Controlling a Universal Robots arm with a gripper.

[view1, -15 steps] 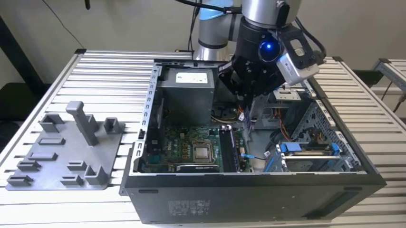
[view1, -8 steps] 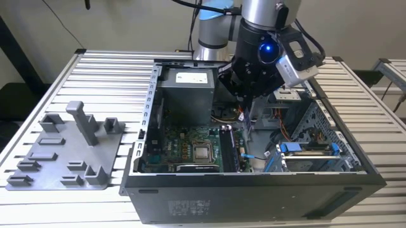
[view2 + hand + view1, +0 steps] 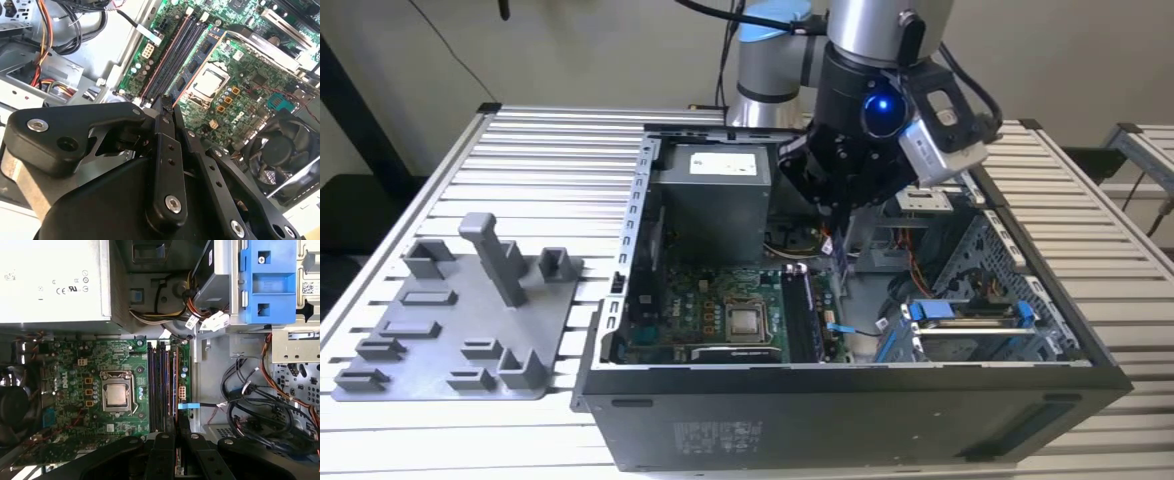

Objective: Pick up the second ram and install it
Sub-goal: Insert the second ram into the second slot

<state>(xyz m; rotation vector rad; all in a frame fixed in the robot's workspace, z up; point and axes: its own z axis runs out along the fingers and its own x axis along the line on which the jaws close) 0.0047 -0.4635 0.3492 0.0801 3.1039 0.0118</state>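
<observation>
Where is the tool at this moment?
In the exterior view the tool hangs inside the open computer case, above the memory slots, with the power supply on the exterior view's left and the blue drive bracket right.

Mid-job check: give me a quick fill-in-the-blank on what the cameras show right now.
1. The grey fixture tray lies to the exterior view's ____ of the computer case.
2. The hand is poised over the motherboard, at its memory ____.
3. The drive bracket inside the case is coloured ____.
Missing words: left; slots; blue.
</observation>
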